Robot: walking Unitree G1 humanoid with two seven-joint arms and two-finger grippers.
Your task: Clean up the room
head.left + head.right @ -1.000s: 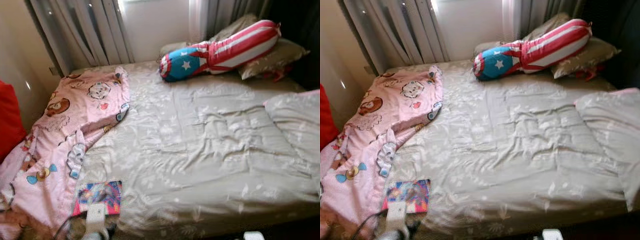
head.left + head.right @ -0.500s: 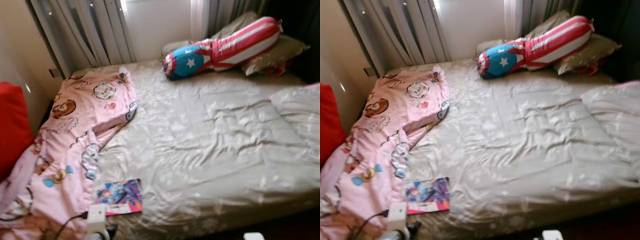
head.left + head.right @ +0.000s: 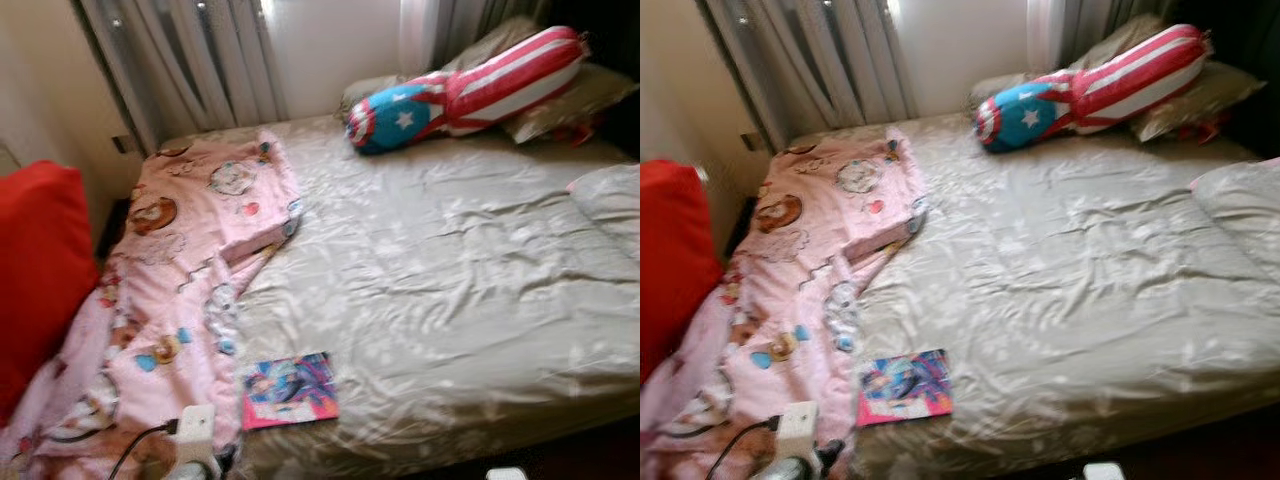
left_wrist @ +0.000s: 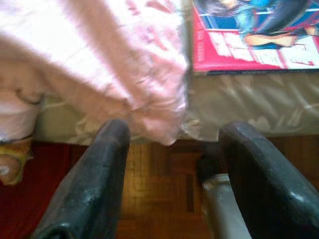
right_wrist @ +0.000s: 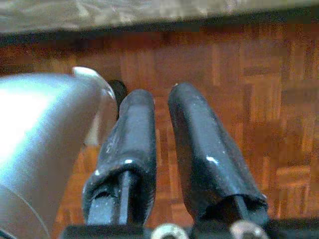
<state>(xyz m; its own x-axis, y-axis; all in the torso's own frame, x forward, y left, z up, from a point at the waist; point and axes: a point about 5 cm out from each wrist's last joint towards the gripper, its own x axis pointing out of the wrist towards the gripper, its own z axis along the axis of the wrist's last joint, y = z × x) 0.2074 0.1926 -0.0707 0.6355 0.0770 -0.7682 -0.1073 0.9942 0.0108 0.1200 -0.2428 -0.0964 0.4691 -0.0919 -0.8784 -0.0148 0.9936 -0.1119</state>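
The left claw (image 4: pixel 172 174) hangs with its fingers apart and nothing between them, over the parquet floor (image 4: pixel 159 194) at the bed's near edge. Just beyond its tips droops the pink cartoon blanket (image 3: pixel 190 250); beside that a colourful book (image 3: pixel 289 388) lies flat on the grey bed (image 3: pixel 450 270). The right claw (image 5: pixel 162 144) hangs over the floor, fingers nearly together, empty.

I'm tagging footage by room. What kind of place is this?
A bedroom, most likely: a bed with a pink cartoon blanket, a striped bolster pillow, and curtains behind.
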